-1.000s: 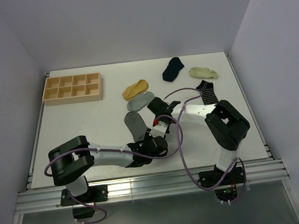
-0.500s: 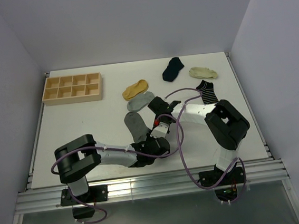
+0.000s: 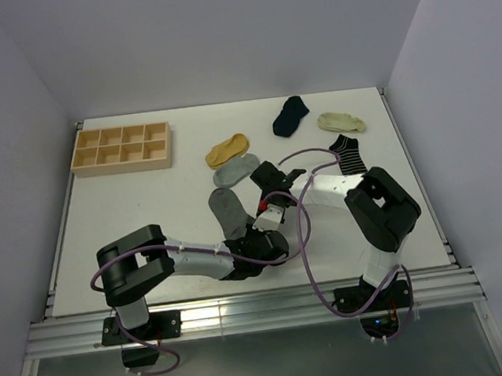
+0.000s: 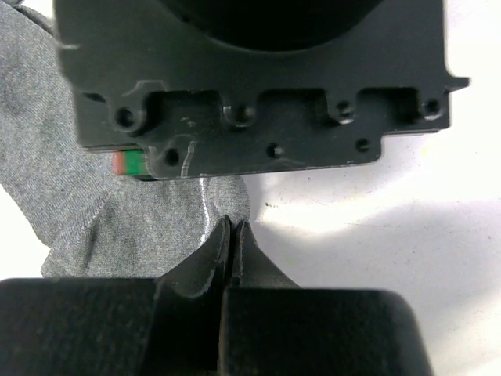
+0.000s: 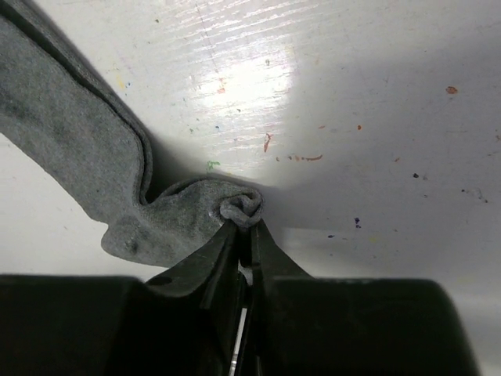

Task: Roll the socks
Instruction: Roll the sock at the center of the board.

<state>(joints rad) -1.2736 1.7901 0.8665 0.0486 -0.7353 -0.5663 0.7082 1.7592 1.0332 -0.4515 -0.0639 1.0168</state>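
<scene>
White table (image 3: 147,216), scuffed, boxed in by pale lilac walls on three sides. Wooden tray (image 3: 121,147) at upper left. Five socks spread over the upper middle and upper right: navy sock (image 3: 290,115), cream sock (image 3: 342,122), striped sock (image 3: 347,154), mustard sock (image 3: 228,148), light grey sock (image 3: 236,170) just below it. The dark grey sock (image 3: 227,210) lies flat near centre. Left gripper (image 3: 258,239) and right gripper (image 3: 268,216) meet at its lower right end.

Left wrist: the dark grey sock (image 4: 117,211) fills the left side, knit texture clear, creased toward the fingers. The left gripper (image 4: 232,231) is pressed closed, tips at the sock's edge with fabric apparently nipped. A black housing (image 4: 258,78) spans the top. Glossy white table (image 4: 376,235) on the right.

Right wrist: the table (image 5: 352,94) shows paint specks and scratches. The dark grey sock (image 5: 70,133) runs in from the upper left, its end bunched into a small curl. The right gripper (image 5: 244,231) is just starting to open on that curl.
</scene>
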